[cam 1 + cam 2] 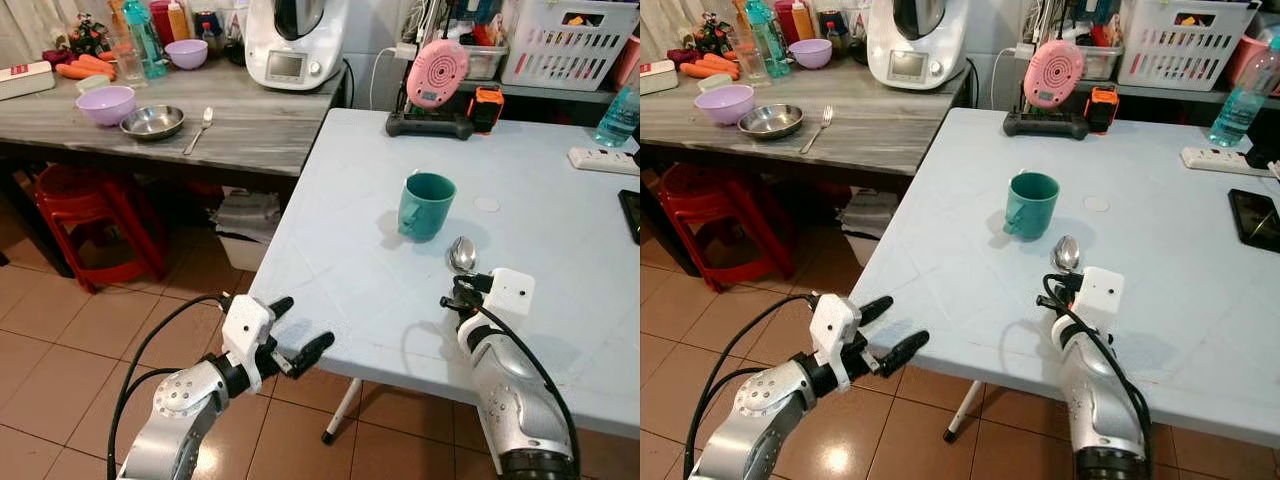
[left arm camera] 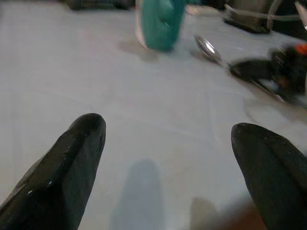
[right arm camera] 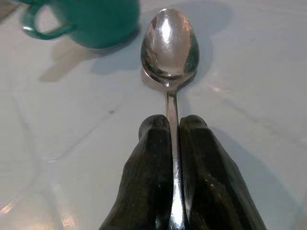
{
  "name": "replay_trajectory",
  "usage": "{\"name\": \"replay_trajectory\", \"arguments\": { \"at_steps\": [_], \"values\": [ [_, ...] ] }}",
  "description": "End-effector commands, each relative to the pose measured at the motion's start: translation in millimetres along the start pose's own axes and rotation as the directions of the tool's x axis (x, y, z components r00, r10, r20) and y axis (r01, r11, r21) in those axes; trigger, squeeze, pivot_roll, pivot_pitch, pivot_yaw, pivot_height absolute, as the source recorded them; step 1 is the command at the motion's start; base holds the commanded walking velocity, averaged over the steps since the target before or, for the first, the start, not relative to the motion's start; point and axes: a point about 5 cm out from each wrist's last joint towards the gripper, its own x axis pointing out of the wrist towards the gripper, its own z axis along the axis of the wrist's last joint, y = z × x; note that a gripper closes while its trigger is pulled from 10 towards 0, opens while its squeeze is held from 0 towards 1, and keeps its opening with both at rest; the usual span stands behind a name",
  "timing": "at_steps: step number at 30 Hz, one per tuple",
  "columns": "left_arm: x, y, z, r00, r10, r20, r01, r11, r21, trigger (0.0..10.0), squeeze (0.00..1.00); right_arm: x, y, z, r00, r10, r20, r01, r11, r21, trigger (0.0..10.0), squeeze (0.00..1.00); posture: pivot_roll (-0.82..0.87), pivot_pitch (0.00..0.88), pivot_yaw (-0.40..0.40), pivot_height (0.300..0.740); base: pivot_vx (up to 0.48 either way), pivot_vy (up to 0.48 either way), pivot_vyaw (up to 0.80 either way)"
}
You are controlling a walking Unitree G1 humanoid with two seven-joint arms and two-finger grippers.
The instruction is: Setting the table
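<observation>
Jaws of the right gripper are clamped together on the handle of a spoon, the bowl of which projects straight ahead of the fingertips and lies low over, or on, the pale counter; contact cannot be confirmed. Just beyond and to the left of that bowl stands 1 teal mug, upright, handle toward the robot's left, near the spoon but apart from it. Jaws of the left gripper stand wide apart and hold nothing, hovering at the counter's near edge, well to the left of the mug. Judged step: pick-up of the spoon beside the mug, apparently at or near lift-off. The next move calls for the right fingers to stay closed and the spoon to be raised off the counter without knocking the mug. Further items sit on a second grey counter far ahead and left of the left jaws: a purple bowl, a steel dish and 1 fork. No brand, label or writing can be read on any item; the display on the white kitchen appliance is illegible.
</observation>
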Motion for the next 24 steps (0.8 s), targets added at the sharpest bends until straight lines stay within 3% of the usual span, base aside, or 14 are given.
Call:
{"name": "replay_trajectory", "arguments": {
  "at_steps": [1, 2, 4, 5, 6, 13, 18, 24],
  "values": [
    [-0.6, 12.6, 4.4, 0.996, 0.083, 0.016, -0.083, 0.996, 0.015, 10.0, 0.00, -3.5, 6.8, 14.4, 0.997, 0.006, 0.080, -0.007, 1.000, 0.006, 0.0, 0.00, 0.00, 0.000, 0.029, 0.740, 0.000, 0.000, 0.00],
    [-0.4, 19.4, 6.2, 0.988, 0.149, 0.027, -0.149, 0.989, 0.012, 10.0, 0.00, -6.9, 9.7, 22.8, 0.991, 0.007, 0.137, -0.009, 1.000, 0.015, 0.0, 0.00, 0.00, 0.000, 0.031, 0.740, 0.000, 0.000, 0.00],
    [-0.4, 21.6, 6.8, 0.985, 0.170, 0.031, -0.170, 0.985, 0.009, 10.0, 0.00, -8.2, 10.8, 25.6, 0.988, 0.008, 0.156, -0.011, 1.000, 0.015, 0.0, 0.00, 0.00, 0.000, 0.031, 0.740, 0.000, 0.000, 0.00],
    [-0.4, 30.6, 8.8, 0.968, 0.247, 0.041, -0.247, 0.969, -0.008, 10.0, 0.00, -12.5, 15.3, 32.0, 0.979, 0.018, 0.202, -0.021, 1.000, 0.012, 8.7, 0.00, -0.01, 0.000, 0.039, 0.740, 0.000, 0.000, 0.00],
    [-0.6, 35.3, 10.4, 0.957, 0.285, 0.051, -0.284, 0.959, -0.026, 10.0, 0.00, -15.2, 17.6, 34.7, 0.974, 0.023, 0.224, -0.024, 1.000, 0.005, 10.0, 0.00, -0.01, 0.000, 0.039, 0.740, 0.000, 0.000, 0.00],
    [4.3, 40.5, 12.1, 0.943, 0.326, 0.066, -0.322, 0.945, -0.064, 10.0, 0.00, -23.5, 19.1, 28.6, 0.972, 0.022, 0.236, -0.010, 0.999, -0.050, 10.0, 0.00, -0.01, 0.000, 0.032, 0.740, 0.000, 0.000, 0.00],
    [6.8, 42.0, 10.1, 0.932, 0.356, 0.072, -0.349, 0.933, -0.088, 10.0, 0.00, -25.4, 22.6, 27.3, 0.970, 0.047, 0.238, -0.031, 0.997, -0.071, 10.0, 0.00, -0.02, 0.000, 0.019, 0.740, 0.000, 0.000, -0.64],
    [9.4, 40.2, 9.5, 0.932, 0.355, 0.079, -0.347, 0.933, -0.097, 10.0, 0.00, -22.2, 23.7, 31.3, 0.967, 0.067, 0.245, -0.048, 0.995, -0.084, 10.0, 0.00, -0.02, 0.000, 0.007, 0.740, 0.000, 0.263, -0.41]
  ]
}}
